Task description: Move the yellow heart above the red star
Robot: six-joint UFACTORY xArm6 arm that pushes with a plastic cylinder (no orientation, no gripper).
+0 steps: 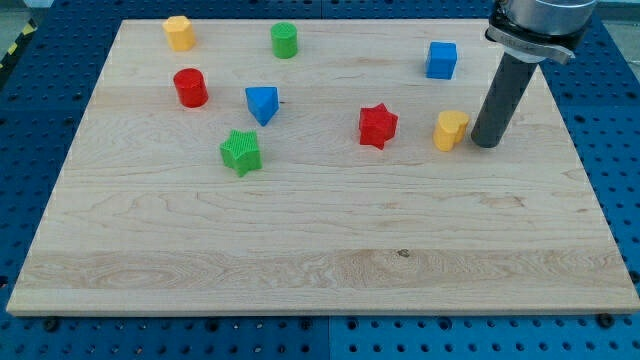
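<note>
The green star [240,152] lies nearest. My tip [486,142] (a bare rod, no jaws, holding nothing) rests just right of the yellow heart [450,130], which sits right of the red star [377,126]. Eight blocks: two each of yellow, red, green, blue.

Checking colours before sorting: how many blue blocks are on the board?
2: blue triangular block left of centre, blue cube at the view's upper right. None seems hidden.
</note>
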